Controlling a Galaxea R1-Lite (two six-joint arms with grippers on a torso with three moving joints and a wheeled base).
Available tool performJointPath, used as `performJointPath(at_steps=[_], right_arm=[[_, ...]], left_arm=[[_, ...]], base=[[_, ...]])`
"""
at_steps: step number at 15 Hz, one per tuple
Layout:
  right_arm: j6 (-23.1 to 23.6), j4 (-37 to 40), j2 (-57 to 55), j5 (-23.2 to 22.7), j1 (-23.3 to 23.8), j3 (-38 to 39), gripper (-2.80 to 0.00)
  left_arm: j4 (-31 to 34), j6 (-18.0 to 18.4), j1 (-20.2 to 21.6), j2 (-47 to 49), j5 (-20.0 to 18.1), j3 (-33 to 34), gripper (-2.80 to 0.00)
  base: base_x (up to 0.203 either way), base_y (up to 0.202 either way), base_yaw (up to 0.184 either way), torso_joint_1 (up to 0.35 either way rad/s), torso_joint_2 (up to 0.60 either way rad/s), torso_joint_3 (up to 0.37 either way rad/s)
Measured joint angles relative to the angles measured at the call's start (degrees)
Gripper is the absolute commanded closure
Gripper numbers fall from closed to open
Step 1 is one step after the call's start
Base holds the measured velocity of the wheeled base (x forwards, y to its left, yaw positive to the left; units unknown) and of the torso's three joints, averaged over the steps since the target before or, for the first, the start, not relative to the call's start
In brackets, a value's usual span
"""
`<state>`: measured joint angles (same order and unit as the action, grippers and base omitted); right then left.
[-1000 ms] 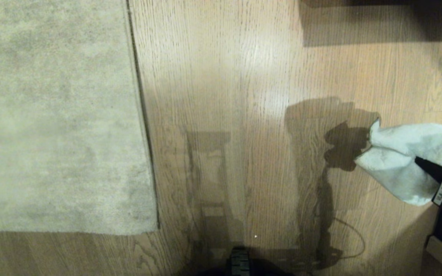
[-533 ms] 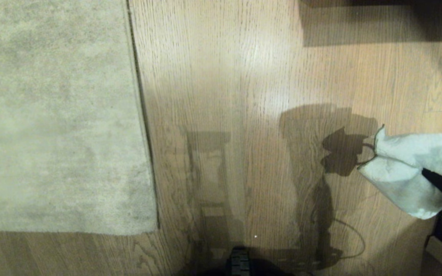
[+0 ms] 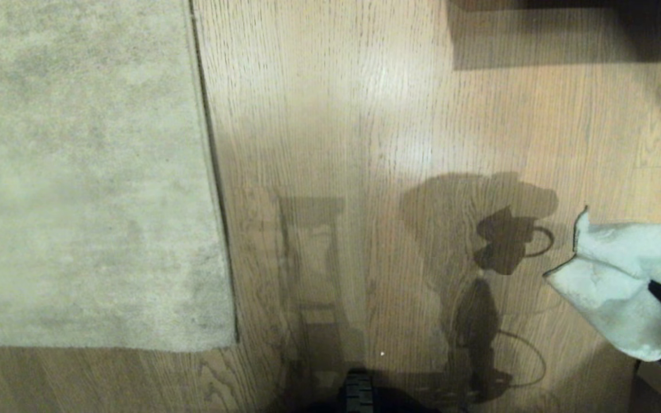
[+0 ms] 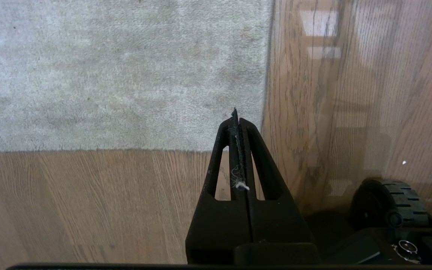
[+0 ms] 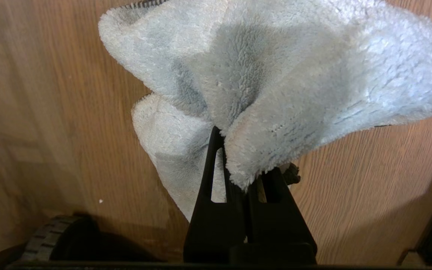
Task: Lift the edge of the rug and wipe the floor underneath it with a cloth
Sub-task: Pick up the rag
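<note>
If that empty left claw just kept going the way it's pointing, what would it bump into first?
Probably the rug edge: the shut left claw points at the rug's corner, with bare floor beneath it. How far above the rug it hangs is unclear.

A living space in a home, seen at floor level

Light brown wood-grain planks form the floor [image 3: 330, 115], with a soft sheen that catches warm indoor light. A large mottled beige-grey short-pile rug [image 3: 78, 172] lies flat on it, its straight border and corner [image 3: 233, 341] resting on the boards. At the far edge a dark block [image 3: 571, 28], likely the base of some furniture, stands on the planks. A pale skirting strip [image 3: 660, 381] shows at the right edge of the head view.
</note>
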<state>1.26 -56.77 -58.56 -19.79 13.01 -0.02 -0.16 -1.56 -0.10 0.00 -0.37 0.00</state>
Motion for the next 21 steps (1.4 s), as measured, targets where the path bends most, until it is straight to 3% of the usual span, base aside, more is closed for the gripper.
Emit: performJointPath(at_steps=[12, 17, 21], right_arm=[[-0.87, 35.64, 34.97, 1.30, 0.01, -0.02, 0.00], [-0.03, 42.15, 41.50, 12.30, 0.00, 0.02, 0.00], [0.84, 51.55, 42.33, 13.20, 0.00, -0.52, 0.00]], left_arm=[[0.00, 0.02, 0.00, 0.00, 0.05, 0.00, 0.00], [0.00, 0.02, 0.00, 0.00, 0.12, 0.00, 0.00], [0.00, 0.02, 0.00, 0.00, 0.16, 0.00, 0.00]], base=[[0.000, 0.000, 0.000, 0.000, 0.00, 0.000], [0.000, 0.000, 0.000, 0.000, 0.00, 0.000], [0.000, 0.000, 0.000, 0.000, 0.00, 0.000]])
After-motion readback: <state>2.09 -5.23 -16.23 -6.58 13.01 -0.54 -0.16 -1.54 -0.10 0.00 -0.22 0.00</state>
